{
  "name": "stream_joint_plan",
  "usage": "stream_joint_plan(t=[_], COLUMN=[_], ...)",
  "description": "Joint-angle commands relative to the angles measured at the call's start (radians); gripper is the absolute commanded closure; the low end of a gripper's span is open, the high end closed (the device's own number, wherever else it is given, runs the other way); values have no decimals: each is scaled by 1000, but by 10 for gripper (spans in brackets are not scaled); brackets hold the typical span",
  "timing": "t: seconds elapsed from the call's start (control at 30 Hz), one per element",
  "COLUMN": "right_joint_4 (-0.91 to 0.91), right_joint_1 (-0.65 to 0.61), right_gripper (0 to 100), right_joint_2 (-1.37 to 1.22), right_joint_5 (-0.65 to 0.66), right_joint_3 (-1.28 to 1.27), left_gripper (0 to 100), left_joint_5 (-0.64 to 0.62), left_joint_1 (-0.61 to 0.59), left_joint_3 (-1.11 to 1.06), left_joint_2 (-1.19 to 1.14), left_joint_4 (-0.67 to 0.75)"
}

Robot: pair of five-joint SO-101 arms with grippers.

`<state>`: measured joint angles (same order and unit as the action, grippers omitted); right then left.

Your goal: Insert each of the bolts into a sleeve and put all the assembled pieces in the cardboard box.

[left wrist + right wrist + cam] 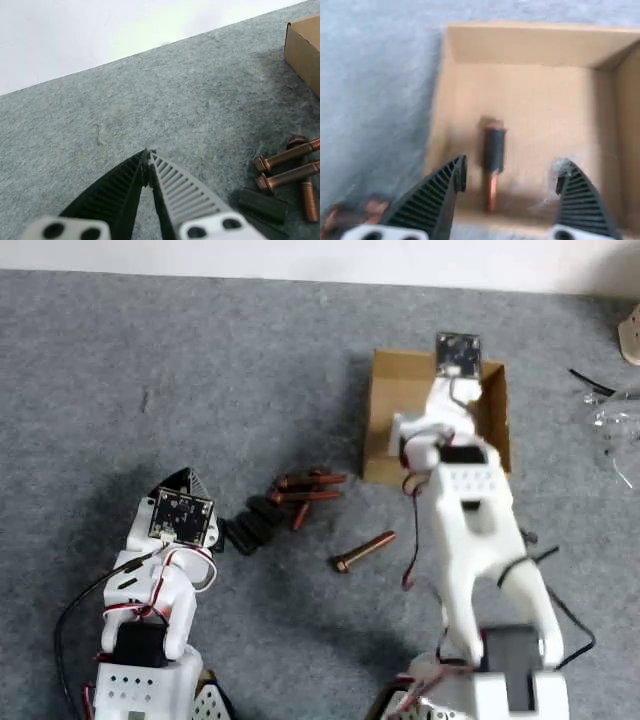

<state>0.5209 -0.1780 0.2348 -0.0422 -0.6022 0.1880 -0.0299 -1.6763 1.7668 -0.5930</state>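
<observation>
My right gripper (pixel 512 172) hangs open over the cardboard box (pixel 530 45), its jaws wide apart with nothing between them. Below it a copper bolt in a black sleeve (pixel 493 150) lies on the box floor. In the high view the right arm (pixel 470 510) stretches over the box (pixel 385 375). My left gripper (pixel 149 154) is shut and holds nothing, low over the grey mat, left of the loose parts. Several copper bolts (pixel 308 488) lie heaped beside black sleeves (pixel 255 520). One more bolt (pixel 365 550) lies alone nearer the right arm.
Grey felt mat (pixel 150 370) covers the table, with open room at the far left. Clear plastic bits and wires (pixel 610 410) lie at the right edge. A box corner (pixel 302 47) shows beyond the bolts (pixel 285 167) and a sleeve (pixel 262 205).
</observation>
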Motion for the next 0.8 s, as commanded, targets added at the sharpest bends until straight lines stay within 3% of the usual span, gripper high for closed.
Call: stream_joint_plan(t=[0.0, 0.2, 0.37, 0.53, 0.63, 0.77], right_joint_4=[5, 7, 7, 7, 4, 10], right_joint_1=[-117, -329, -415, -441, -441, -453], right_gripper=[743, 743, 743, 743, 743, 743], right_joint_2=[225, 450, 475, 403, 328, 200], right_joint_5=[55, 269, 304, 315, 393, 423], right_joint_3=[-113, -318, -404, -409, -404, -300], left_gripper=[993, 993, 993, 993, 993, 993], left_joint_5=[-2, -2, -2, -60, -117, -123], left_joint_1=[-13, -15, -15, -84, -139, -147], left_joint_3=[-22, -22, -22, -22, -22, -22], left_joint_2=[-5, -5, -5, 2, 4, -5], left_joint_4=[28, 28, 29, 29, 40, 57])
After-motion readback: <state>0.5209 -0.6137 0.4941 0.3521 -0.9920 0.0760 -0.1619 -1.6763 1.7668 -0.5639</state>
